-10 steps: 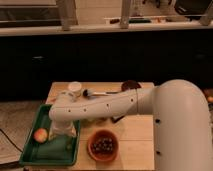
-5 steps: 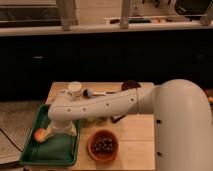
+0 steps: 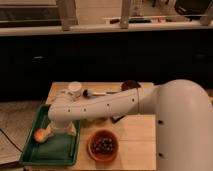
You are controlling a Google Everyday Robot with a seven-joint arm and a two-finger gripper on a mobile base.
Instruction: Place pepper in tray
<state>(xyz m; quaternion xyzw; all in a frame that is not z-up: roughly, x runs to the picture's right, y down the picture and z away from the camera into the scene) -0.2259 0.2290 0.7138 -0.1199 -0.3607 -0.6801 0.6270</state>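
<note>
The white arm reaches left across the wooden table (image 3: 140,131), and its gripper (image 3: 58,131) hangs low over the dark green tray (image 3: 31,152), just beside an orange-red round fruit (image 3: 40,135) lying inside it. The gripper is open and grasps nothing, and the pepper cannot be made out. A terracotta bowl (image 3: 103,146) sits just right of the tray.

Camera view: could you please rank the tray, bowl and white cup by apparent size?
Largest to smallest: tray, terracotta bowl, white cup, though the cup sits farther back. The gripper hangs over the tray.
</note>
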